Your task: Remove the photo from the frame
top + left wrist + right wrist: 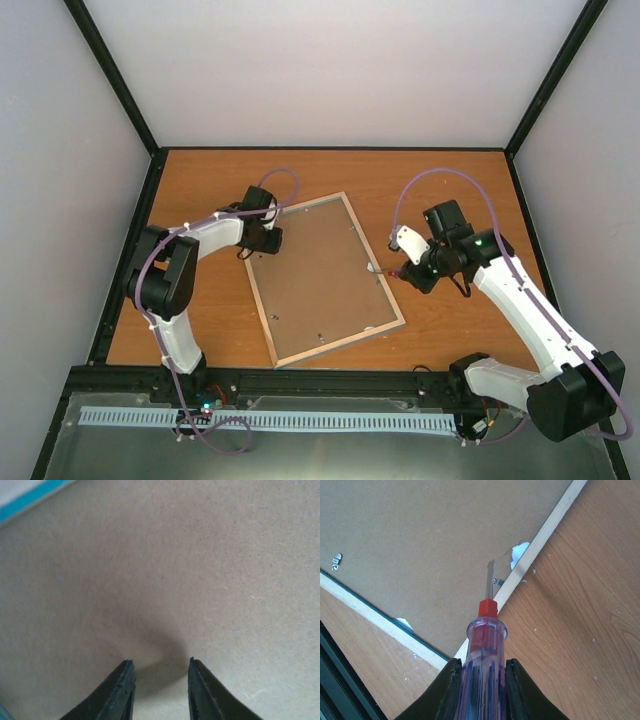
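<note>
The frame [396, 303] lies face down in the middle of the table, its pale wood edge around the brown backing board [325, 280]. The photo is hidden under the board. My left gripper [266, 240] is open and empty at the frame's far left corner, its tips [160, 666] close over the board [200, 555]. My right gripper [408, 272] is shut on a screwdriver [485, 630] with a clear blue handle and red collar. Its blade tip [491, 572] sits at a metal tab [498, 582] on the frame's right edge [540, 545].
A small metal clip [336, 561] sits on the board near the frame's near edge. A black rail [300, 378] runs along the table's near side, and black posts and pale walls enclose the table. Bare wood tabletop [450, 180] surrounds the frame.
</note>
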Controlling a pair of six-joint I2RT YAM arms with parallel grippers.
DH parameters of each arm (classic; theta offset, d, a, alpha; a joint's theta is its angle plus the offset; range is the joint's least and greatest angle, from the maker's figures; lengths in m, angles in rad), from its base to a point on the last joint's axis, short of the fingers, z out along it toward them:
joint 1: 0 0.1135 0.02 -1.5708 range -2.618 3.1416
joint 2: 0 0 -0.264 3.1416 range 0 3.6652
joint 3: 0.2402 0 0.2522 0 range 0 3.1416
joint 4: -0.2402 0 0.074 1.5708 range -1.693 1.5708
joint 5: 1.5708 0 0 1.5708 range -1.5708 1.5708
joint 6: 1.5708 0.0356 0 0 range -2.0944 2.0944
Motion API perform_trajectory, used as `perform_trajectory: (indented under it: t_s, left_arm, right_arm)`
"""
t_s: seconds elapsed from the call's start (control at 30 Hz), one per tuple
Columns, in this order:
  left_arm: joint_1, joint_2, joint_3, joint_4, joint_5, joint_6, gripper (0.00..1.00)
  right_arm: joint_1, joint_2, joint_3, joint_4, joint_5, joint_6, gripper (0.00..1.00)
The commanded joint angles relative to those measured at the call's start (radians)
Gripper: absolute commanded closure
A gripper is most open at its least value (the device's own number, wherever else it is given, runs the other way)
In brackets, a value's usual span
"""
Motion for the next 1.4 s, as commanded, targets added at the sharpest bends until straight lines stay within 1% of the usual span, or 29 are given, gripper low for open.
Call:
perform_trajectory:
  t_s: [0.0,0.03,0.1,0.2,0.37,0.47,0.57,0.63,0.77,0.93,1.13,1.23,1.37]
  left_arm:
    - [0.005,-0.039,0.051,-0.082,0.004,0.003,0.6]
    - [0.005,-0.034,0.089,-0.084,-0.014,0.009,0.54]
    - [0.005,-0.008,0.157,-0.079,-0.034,0.028,0.45]
    - [0.01,0.057,0.253,-0.056,-0.048,0.086,0.35]
    - [0.028,0.201,0.413,-0.05,-0.03,0.191,0.34]
    - [0.028,0.261,0.474,-0.042,0.012,0.304,0.37]
    - [0.028,0.306,0.5,-0.032,0.014,0.41,0.39]
    - [0.028,0.332,0.513,-0.042,0.045,0.47,0.41]
    - [0.035,0.386,0.535,-0.079,0.053,0.512,0.45]
    - [0.063,0.409,0.527,-0.098,0.07,0.48,0.58]
    - [0.128,0.4,0.488,-0.11,0.077,0.411,0.71]
    - [0.15,0.411,0.492,-0.133,0.08,0.371,0.75]
    - [0.152,0.419,0.485,-0.169,0.034,0.322,0.77]
  right_arm:
    - [-0.007,0.021,0.026,0.024,-0.035,-0.003,0.97]
    - [-0.008,0.027,0.032,0.021,-0.037,-0.004,0.97]
    - [-0.007,0.032,0.044,0.016,-0.039,-0.001,0.97]
    - [-0.007,0.021,0.047,0.016,-0.039,0.003,0.97]
    - [-0.007,0.004,0.044,-0.008,-0.012,-0.009,0.97]
    - [-0.008,-0.01,0.046,-0.031,-0.02,-0.023,0.97]
    - [-0.007,-0.008,0.053,-0.066,-0.048,-0.044,0.97]
    - [-0.008,0.004,0.059,-0.087,-0.054,-0.056,0.97]
    - [-0.007,0.018,0.059,-0.103,-0.048,-0.063,0.97]
    - [-0.008,0.028,0.062,-0.095,-0.051,-0.062,0.97]
    - [-0.008,0.034,0.069,-0.088,-0.045,-0.068,0.97]
    - [-0.007,0.04,0.065,-0.081,-0.052,-0.068,0.97]
    - [-0.008,0.057,0.069,-0.083,-0.062,-0.065,0.97]
